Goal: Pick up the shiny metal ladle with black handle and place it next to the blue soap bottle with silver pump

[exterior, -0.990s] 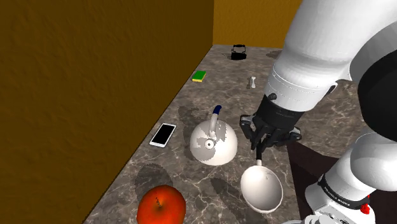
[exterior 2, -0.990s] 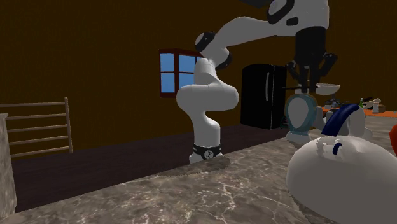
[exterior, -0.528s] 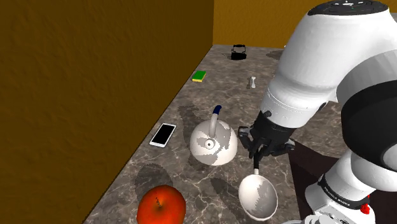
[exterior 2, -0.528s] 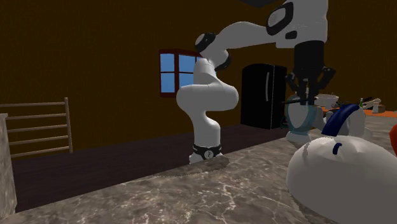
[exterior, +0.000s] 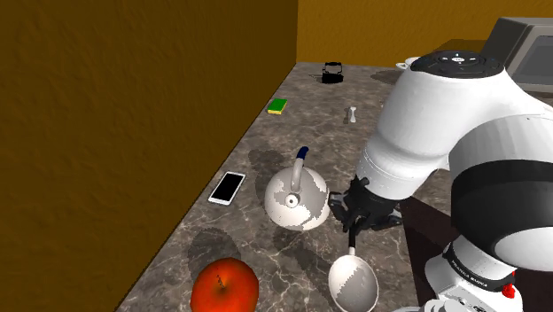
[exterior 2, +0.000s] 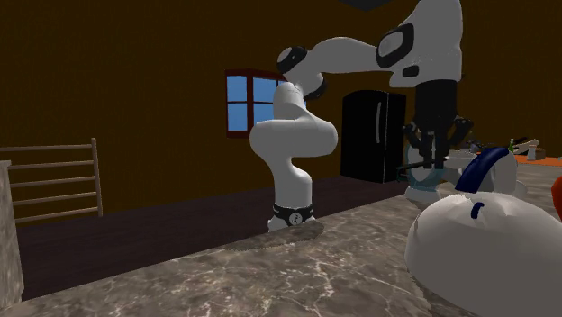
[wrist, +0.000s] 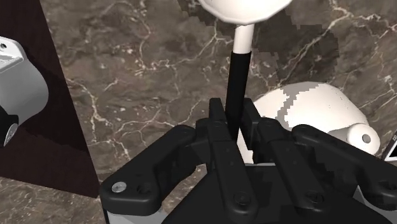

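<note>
While the ladle hangs clamped, counter: dark marble, running along a brown wall.
arm: white, bent low over the counter.
kettle: round, white-grey body, blue handle, upright.
ladle: white-grey bowl, black handle; just beside the kettle, toward the shoulder view's lower right; contact with the counter unclear.
gripper: fingers pinched narrow on the black handle.
apple: red, near the ladle bowl.
phone: flat, beside the kettle.

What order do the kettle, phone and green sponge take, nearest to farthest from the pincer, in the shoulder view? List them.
From the pincer, which clasps the ladle:
1. Kettle, just beside it toward the view's left.
2. Phone, farther left, near the wall.
3. Green sponge, well up the counter along the wall.
</note>
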Action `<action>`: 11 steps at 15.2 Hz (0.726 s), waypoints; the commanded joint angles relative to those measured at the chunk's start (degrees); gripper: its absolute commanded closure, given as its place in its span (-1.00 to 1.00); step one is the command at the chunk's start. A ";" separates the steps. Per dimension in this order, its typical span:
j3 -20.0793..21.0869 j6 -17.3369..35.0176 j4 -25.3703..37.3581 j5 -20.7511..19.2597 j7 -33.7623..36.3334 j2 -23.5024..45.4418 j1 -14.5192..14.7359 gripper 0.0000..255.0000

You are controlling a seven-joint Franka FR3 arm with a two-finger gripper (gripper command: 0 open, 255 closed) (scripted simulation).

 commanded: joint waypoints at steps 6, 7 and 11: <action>3.52 5.29 -3.94 2.82 0.04 1.19 0.54 1.00; 4.07 6.10 -4.46 3.24 0.04 1.46 0.58 1.00; 6.42 9.47 -6.43 4.99 0.01 2.76 0.62 1.00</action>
